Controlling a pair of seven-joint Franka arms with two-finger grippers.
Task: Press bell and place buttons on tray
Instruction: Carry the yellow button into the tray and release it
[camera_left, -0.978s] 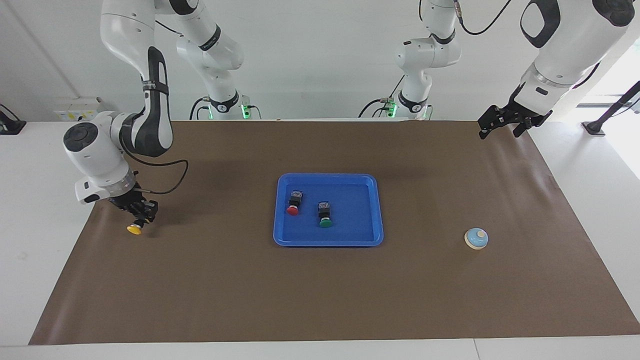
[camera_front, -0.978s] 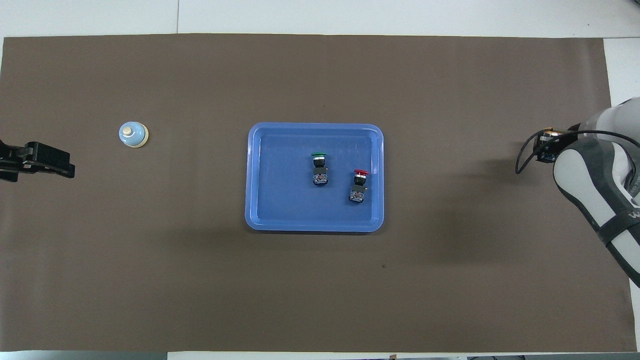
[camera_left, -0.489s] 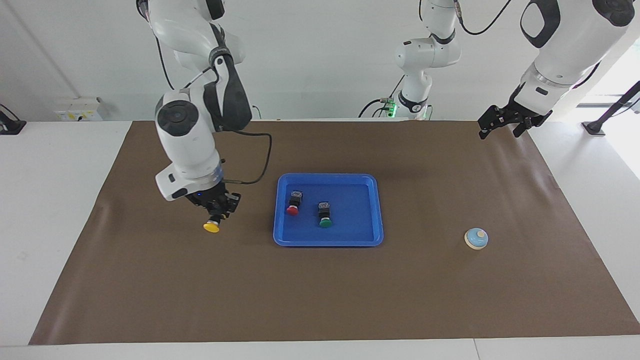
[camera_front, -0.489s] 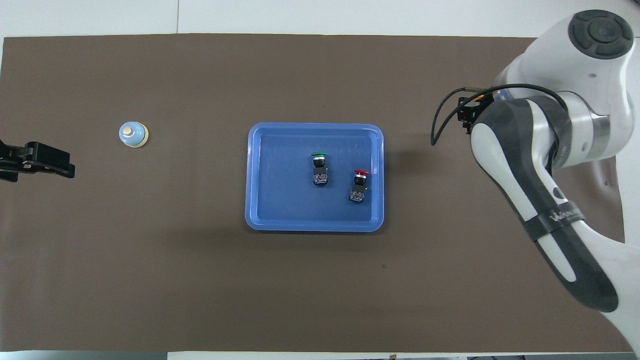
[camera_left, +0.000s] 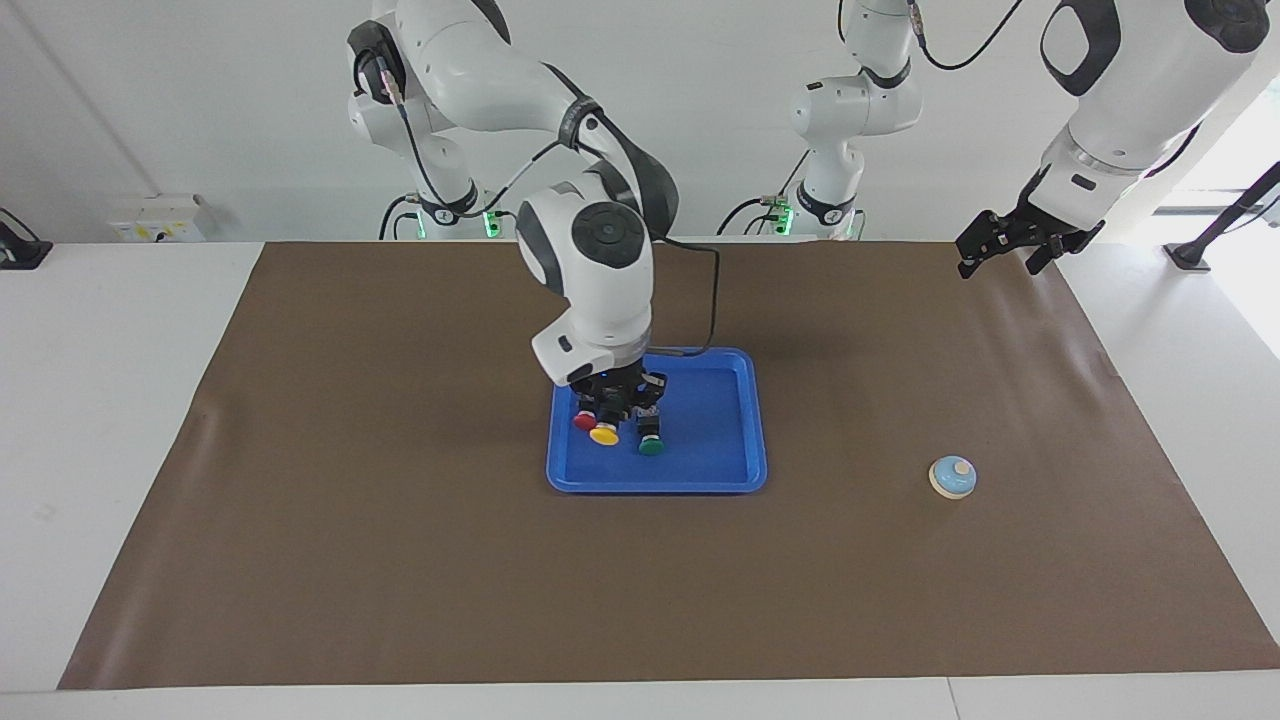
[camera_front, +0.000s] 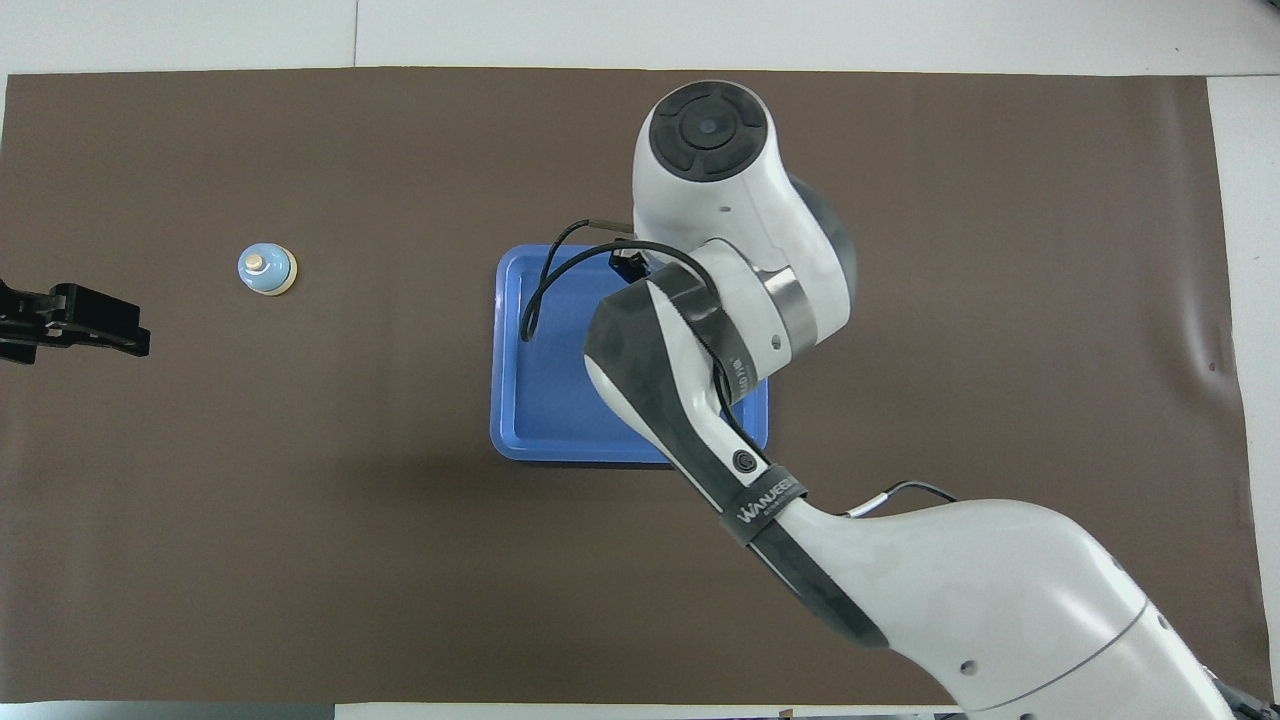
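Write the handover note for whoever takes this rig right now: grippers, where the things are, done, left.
Right gripper: shut on the yellow button, over the tray.
Left gripper: open, waiting over the left arm's end of the table.
Red button and green button: in the tray.
Bell: on the mat toward the left arm's end.
Left: release the yellow button. Whether the bell was pressed cannot be told.

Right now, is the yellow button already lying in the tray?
Not lying yet: the right gripper, shut on the yellow button, holds it over the tray, between the red button and green button.
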